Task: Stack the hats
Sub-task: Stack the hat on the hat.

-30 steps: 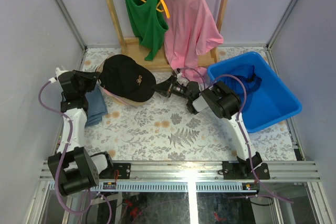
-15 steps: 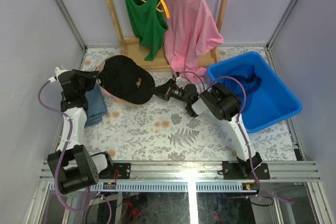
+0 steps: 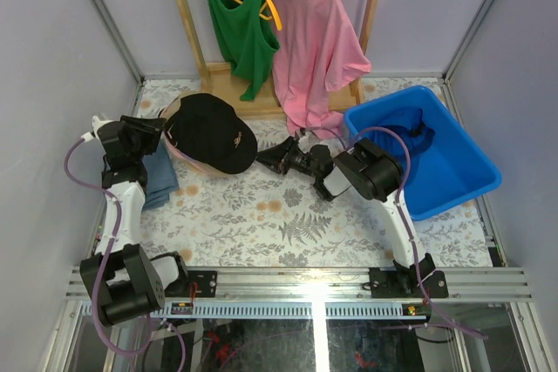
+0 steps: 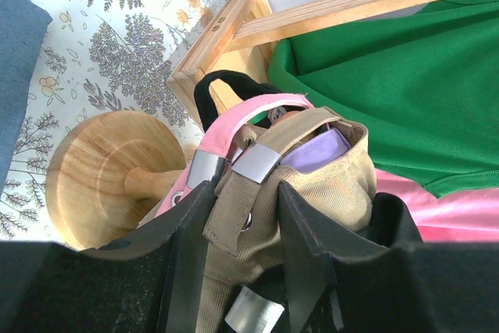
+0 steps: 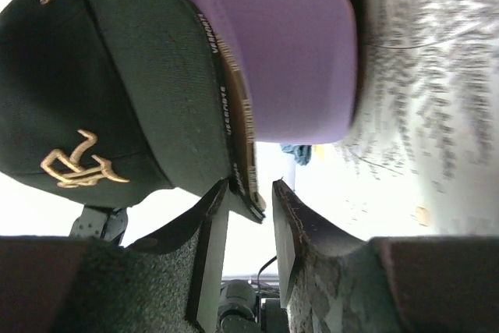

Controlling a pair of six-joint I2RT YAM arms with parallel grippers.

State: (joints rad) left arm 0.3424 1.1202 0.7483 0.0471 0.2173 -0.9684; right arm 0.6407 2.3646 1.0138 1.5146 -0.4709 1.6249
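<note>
Jaws parted — right gripper (image 5: pixel 249 189) by black cap (image 5: pixel 117 91), left gripper (image 4: pixel 245 193) apparently straddling tan cap (image 4: pixel 327 185).

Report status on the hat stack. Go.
Left gripper straddles tan cap back strap, grip unclear. Right gripper open, black cap brim edge at its tips. Black cap on top; lavender cap, pink cap beneath. Green top hangs close behind left gripper.

The left pincer (image 4: pixel 244 193) has its jaws parted either side of the tan cap (image 4: pixel 331 189) at its back strap. The pink cap (image 4: pixel 234 126) lies against it, the lavender cap (image 4: pixel 316 150) sits inside, and a wooden stand (image 4: pixel 97 173) is beside them.
</note>
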